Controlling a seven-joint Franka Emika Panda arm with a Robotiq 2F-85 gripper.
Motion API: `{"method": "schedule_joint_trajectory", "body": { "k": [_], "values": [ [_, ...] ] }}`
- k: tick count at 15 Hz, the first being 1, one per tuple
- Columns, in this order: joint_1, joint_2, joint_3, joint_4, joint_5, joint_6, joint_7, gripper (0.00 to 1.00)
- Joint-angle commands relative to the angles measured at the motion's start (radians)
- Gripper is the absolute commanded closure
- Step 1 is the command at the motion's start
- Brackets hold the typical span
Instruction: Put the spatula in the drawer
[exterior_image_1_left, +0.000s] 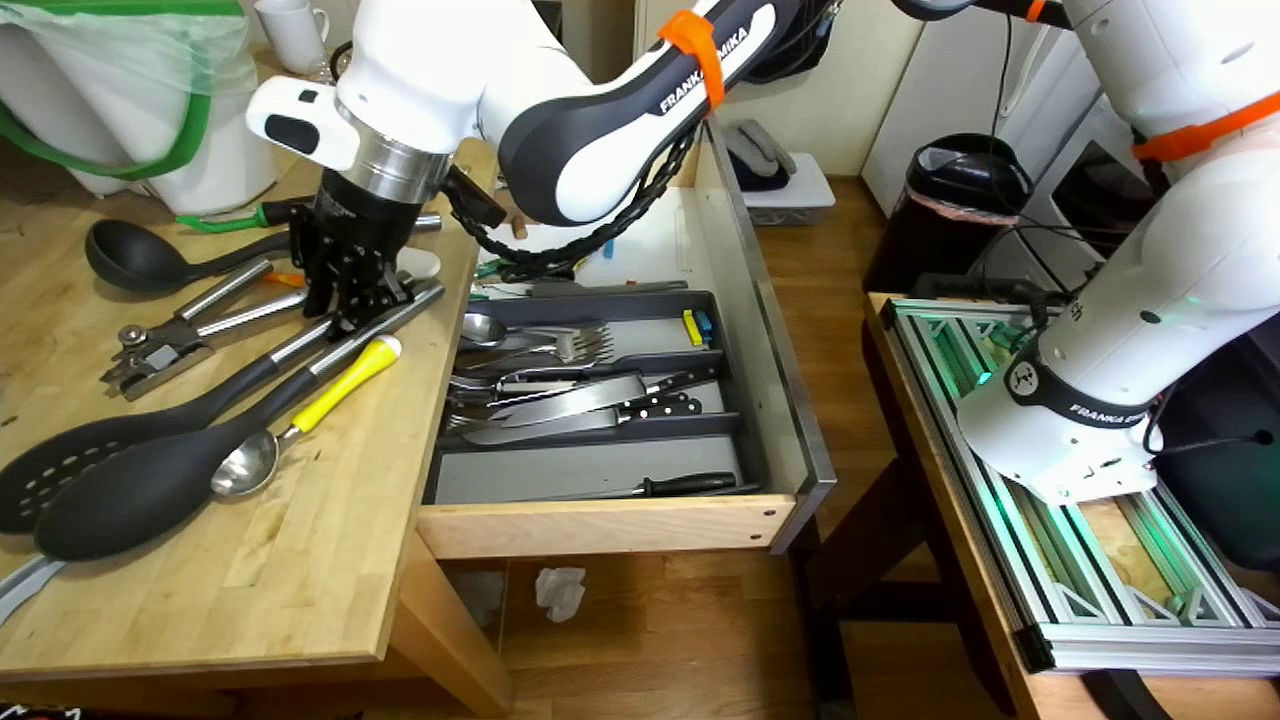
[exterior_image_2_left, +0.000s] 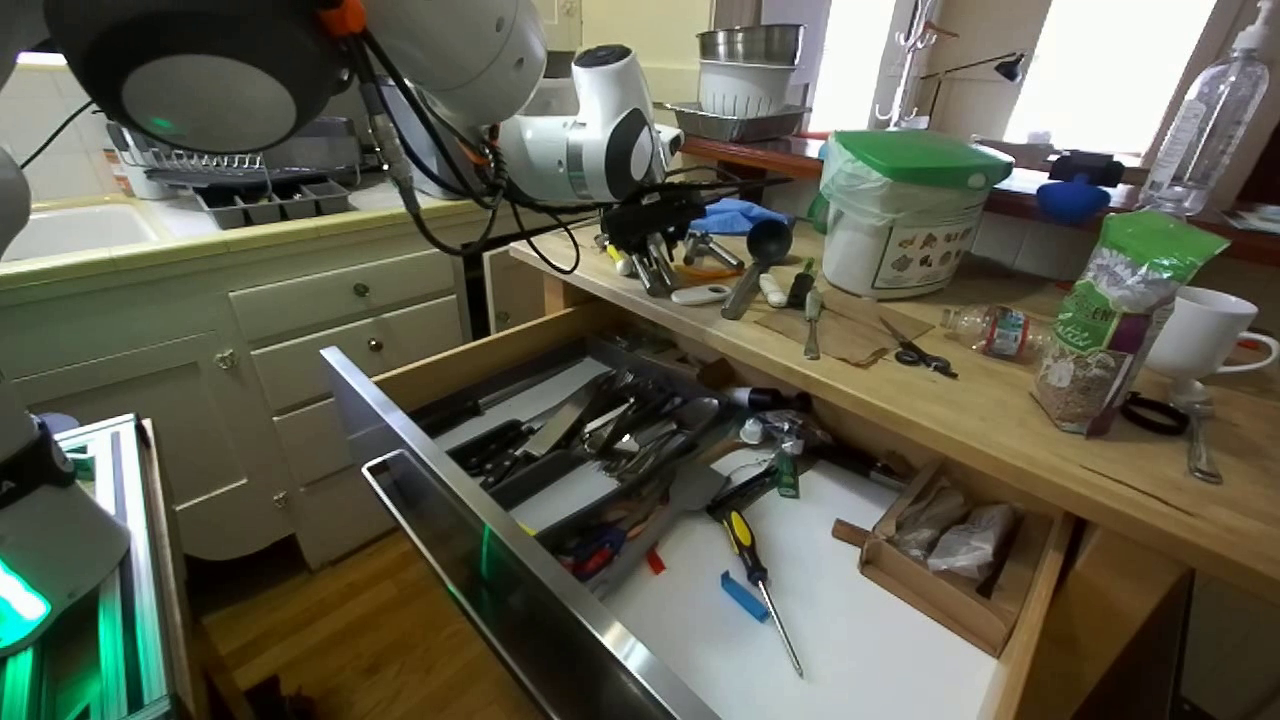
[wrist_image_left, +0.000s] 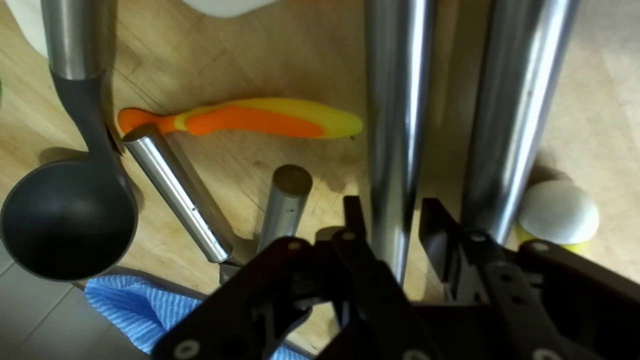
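Note:
No plain flat spatula can be made out. A black slotted utensil with a steel handle, perhaps the spatula, lies on the worktop (exterior_image_1_left: 150, 425). A solid black spoon (exterior_image_1_left: 160, 480) lies beside it, its steel handle to the right in the wrist view (wrist_image_left: 515, 110). My gripper (wrist_image_left: 392, 202) is open and points down over the worktop, also seen in both exterior views (exterior_image_1_left: 350, 305) (exterior_image_2_left: 650, 225). Its fingers stand either side of the slotted utensil's handle (wrist_image_left: 397, 125), with gaps showing. The drawer (exterior_image_1_left: 750, 300) is pulled open beside the worktop, also in an exterior view (exterior_image_2_left: 850, 580).
A dark cutlery tray (exterior_image_1_left: 590, 470) in the drawer holds knives and forks. Close to the gripper lie a ladle (wrist_image_left: 70, 215), an orange-yellow handle (wrist_image_left: 260, 117), a steel hinged tool (exterior_image_1_left: 160, 350) and a yellow-handled scoop (exterior_image_1_left: 350, 385). A white bin (exterior_image_2_left: 900, 220) stands farther back.

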Motion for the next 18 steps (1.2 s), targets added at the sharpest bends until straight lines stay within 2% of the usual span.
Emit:
{"method": "schedule_joint_trajectory", "body": {
  "k": [1,2,4,5,7,10,13,14,18],
  "values": [
    [0.004,-0.051,0.015,0.033,-0.048,-0.028,0.012,0.79],
    [0.002,-0.054,0.019,0.033,-0.049,-0.029,0.009,0.9],
    [-0.005,-0.06,0.043,0.04,-0.032,-0.046,-0.005,0.98],
    [-0.008,-0.058,0.055,0.044,-0.022,-0.053,0.001,0.94],
    [-0.016,-0.03,0.083,0.05,-0.023,-0.035,0.05,0.94],
    [-0.064,-0.007,0.173,0.044,0.016,-0.029,0.11,0.94],
    [-0.16,0.055,0.278,-0.023,0.068,-0.063,0.194,0.94],
    [-0.194,0.107,0.304,-0.058,0.096,-0.094,0.277,0.94],
    [-0.375,0.253,0.502,-0.192,0.27,-0.199,0.456,0.94]
  ]
}}
